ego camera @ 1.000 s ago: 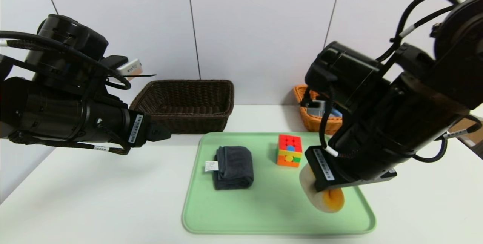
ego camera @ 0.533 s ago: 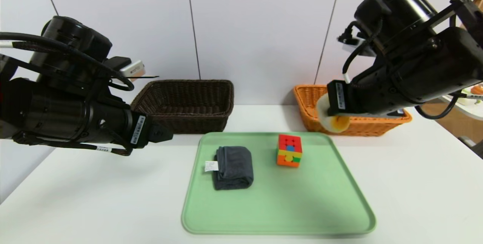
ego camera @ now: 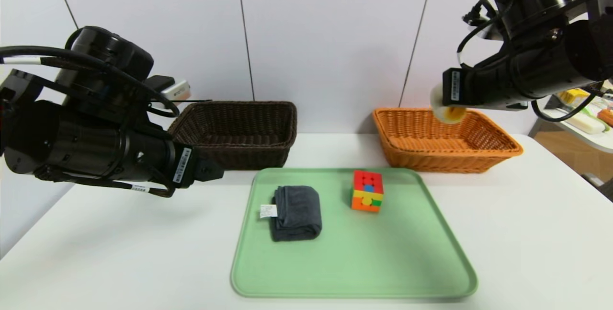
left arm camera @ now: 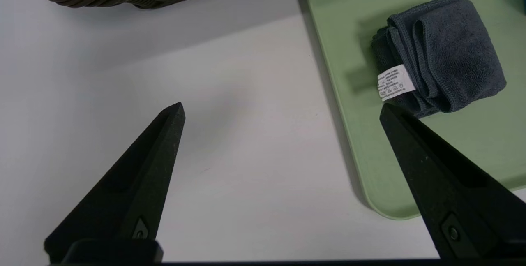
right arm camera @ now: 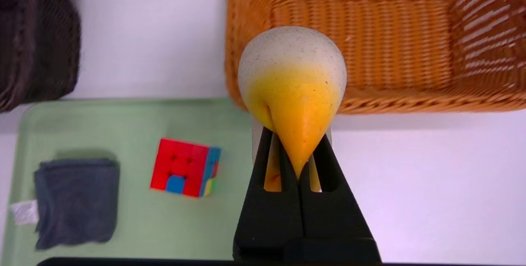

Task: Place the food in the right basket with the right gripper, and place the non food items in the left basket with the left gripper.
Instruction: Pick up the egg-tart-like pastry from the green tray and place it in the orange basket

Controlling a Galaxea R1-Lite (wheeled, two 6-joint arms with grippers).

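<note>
Over the near left corner of the orange basket (ego camera: 448, 140) we hold the food item (ego camera: 443, 109), a soft cream-and-yellow bun-like piece, pinched tight at its yellow end in the right gripper (right arm camera: 299, 163), whose jaws are squeezed almost together on it so that the pale rounded end juts out beyond the tips; we judge that this thin, deep pinch is what keeps so squashy a thing from slipping while it hangs in the air. It sits above the basket rim and not yet inside, so the step in hand looks like the carry to the right basket, with the release yet to come; we would want it farther over the woven floor before letting go, lest it land on the rim and roll back onto the white table (ego camera: 527, 233). On the far left stands the dark brown basket (ego camera: 239, 130), meant for the non-food things. Those two lie on the green tray (ego camera: 354, 271) in the middle: the folded grey towel (ego camera: 296, 212) on its left part and the coloured cube (ego camera: 368, 191) to its right, well apart. Our left gripper (left arm camera: 283, 112) hovers low over the table just left of the tray with its jaws spread wide and nothing between them, near the towel, which seems its likeliest first pick
</note>
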